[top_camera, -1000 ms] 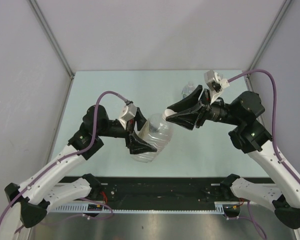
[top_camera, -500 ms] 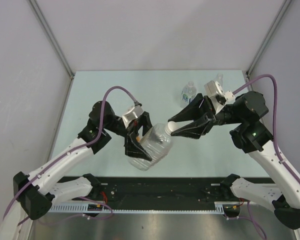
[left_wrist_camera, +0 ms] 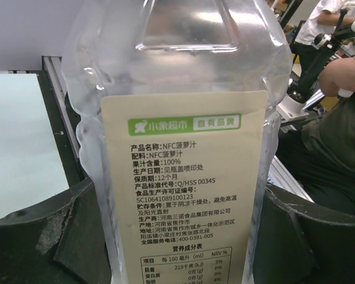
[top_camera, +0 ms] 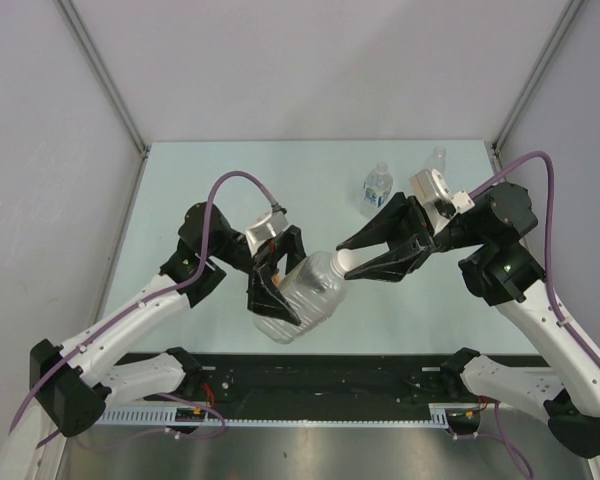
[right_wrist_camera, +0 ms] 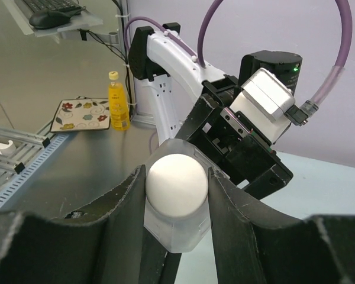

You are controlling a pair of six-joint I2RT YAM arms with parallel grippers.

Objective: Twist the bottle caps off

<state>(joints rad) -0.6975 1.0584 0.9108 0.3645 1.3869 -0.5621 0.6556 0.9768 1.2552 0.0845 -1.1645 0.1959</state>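
My left jaws clench the large clear yellow-labelled plastic bottle (top_camera: 310,288), right jaws grip its round white cap (right_wrist_camera: 177,183), still on; blue-labelled bottle (top_camera: 377,190) and slim bottle (top_camera: 437,158) pending.

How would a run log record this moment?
left gripper holds large bottle | right gripper closed on white cap | cap still on

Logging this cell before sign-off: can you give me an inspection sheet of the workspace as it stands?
Surface: pale green table, no spills seen.
Job's things: large bottle held tilted, white cap on; blue-label bottle and small bottle upright at the far right.
Clutter: nothing seen.
Grippers: left gripper shut on the large bottle; right gripper shut on the white cap.
Cables: purple cables loop above both arms, clear of the bottles.
Surroundings: grey walls; a person and a yellow bottle beyond the table.
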